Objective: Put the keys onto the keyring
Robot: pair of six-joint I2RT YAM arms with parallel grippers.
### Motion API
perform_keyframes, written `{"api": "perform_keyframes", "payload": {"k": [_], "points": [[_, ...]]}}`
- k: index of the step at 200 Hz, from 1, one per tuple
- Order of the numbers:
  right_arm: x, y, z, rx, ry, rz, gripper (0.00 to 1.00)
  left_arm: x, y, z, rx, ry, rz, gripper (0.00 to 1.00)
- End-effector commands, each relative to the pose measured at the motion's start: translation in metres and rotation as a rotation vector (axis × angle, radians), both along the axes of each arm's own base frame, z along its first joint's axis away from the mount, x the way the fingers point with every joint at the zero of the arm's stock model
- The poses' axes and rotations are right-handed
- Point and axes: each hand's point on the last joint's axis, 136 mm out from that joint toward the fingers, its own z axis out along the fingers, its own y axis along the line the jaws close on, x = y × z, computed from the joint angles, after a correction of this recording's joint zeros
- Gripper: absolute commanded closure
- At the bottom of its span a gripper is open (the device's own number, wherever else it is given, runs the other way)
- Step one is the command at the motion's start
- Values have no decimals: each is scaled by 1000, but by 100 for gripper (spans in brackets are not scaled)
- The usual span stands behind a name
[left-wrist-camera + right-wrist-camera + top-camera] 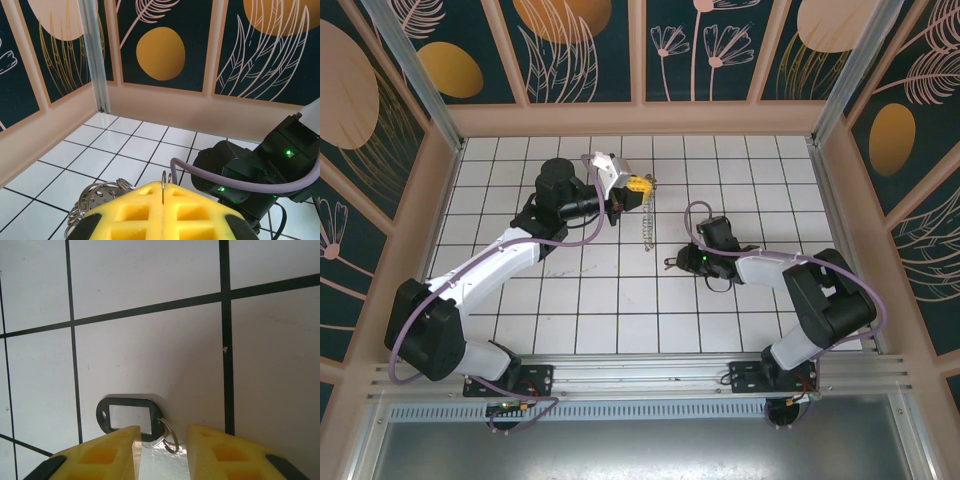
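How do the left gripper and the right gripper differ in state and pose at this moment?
The left gripper is shut on the keyring; the right gripper stands open over the key. The left gripper sits high, the right gripper low over the table. Both have yellow fingers.

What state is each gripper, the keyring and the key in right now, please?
left gripper: shut on the keyring.
keyring: pinched by its wire, dangling below the left gripper.
right gripper: open, fingers either side of the key.
key: lying flat on the tiles with its black tag, not yet gripped.
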Motion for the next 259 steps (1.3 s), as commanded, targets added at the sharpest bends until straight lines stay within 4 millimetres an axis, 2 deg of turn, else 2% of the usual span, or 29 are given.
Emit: {"api": "perform_keyframes", "payload": {"k": [1, 47, 62, 74, 93, 106, 123, 157, 186, 211, 241, 259], "points": [[3, 11, -2, 33, 4, 23, 73, -7, 0, 23, -48, -77, -11, 100], [8, 15, -1, 38, -3, 32, 84, -6, 0, 21, -45, -76, -10, 100], [9, 16, -2, 37, -2, 34, 91, -6, 0, 20, -44, -77, -10, 100], [9, 16, -1, 37, -4, 38, 100, -5, 0, 20, -44, -77, -8, 100], [11, 14, 2, 26, -17, 41, 100, -5, -1, 20, -44, -75, -10, 100], [17, 10, 12, 28, -53, 43, 100, -5, 0, 20, -45, -74, -10, 100], [27, 6, 42, 64, -153, 73, 100, -6, -1, 21, -45, -74, -13, 100], [37, 3, 125, 182, -421, 200, 100, -6, -1, 24, -44, -73, -16, 100], [24, 4, 192, 308, -631, 348, 100, -6, -2, 24, -40, -67, -18, 100], [7, 1, 240, 388, -775, 446, 100, -6, -2, 24, -38, -64, -22, 100], [-10, -1, 284, 442, -901, 529, 100, -7, -6, 23, -32, -50, -50, 100], [-17, 0, 304, 463, -954, 555, 100, -8, -9, 24, -29, -38, -76, 100]]}}
